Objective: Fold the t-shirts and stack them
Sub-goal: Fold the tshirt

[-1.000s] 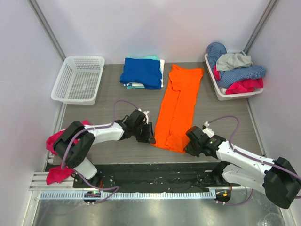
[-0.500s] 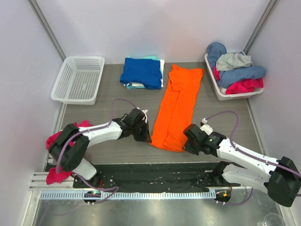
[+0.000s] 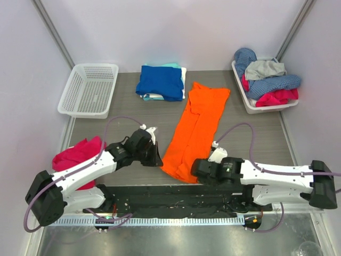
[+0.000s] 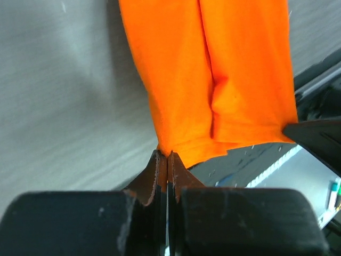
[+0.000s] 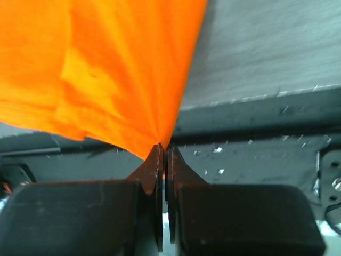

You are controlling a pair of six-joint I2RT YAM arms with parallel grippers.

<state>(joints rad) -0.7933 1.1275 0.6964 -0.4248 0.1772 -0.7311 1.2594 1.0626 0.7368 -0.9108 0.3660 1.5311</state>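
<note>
The bright orange t-shirt (image 3: 196, 128) lies folded lengthwise into a long strip down the table's middle. My left gripper (image 3: 158, 160) is shut on its near left corner, seen in the left wrist view (image 4: 166, 153). My right gripper (image 3: 195, 172) is shut on its near right corner, seen in the right wrist view (image 5: 163, 146). The near end of the orange t-shirt (image 4: 213, 80) is held up just behind the table's black front edge. A royal blue t-shirt (image 3: 160, 81) lies folded on top of pale teal and white ones (image 3: 153, 96) at the back.
A white basket (image 3: 88, 89) stands at the back left. A white tray (image 3: 246, 96) holding several loose garments stands at the back right. A pink cloth (image 3: 77, 156) lies at the near left. The black front rail (image 3: 170, 194) runs along the near edge.
Both grippers have pulled the orange t-shirt's near end toward the front edge and to the left. The shirt now lies slanted, with its far end drawn nearer.
</note>
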